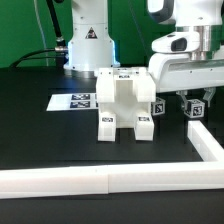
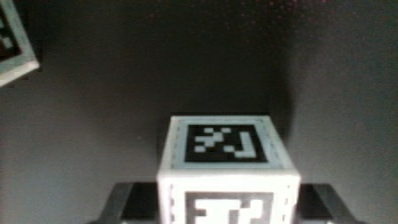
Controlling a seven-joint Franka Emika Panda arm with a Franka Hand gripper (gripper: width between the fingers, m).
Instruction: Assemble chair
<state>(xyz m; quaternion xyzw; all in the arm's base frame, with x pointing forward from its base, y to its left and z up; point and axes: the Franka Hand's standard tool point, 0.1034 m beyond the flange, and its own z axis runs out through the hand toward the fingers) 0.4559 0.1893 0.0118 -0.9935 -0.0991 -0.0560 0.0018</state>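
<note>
Border rail (image 1: 100,178) nearest; chunky white tagged chair (image 1: 122,95); end effector (image 1: 195,108) pinches tagged block (image 2: 228,150).

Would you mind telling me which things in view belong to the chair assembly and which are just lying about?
Belong to the job:
- part-built chair
- small tagged block, flanked by the fingers of the gripper

Just lying about:
- marker board
- white border rail
- black table under everything
</note>
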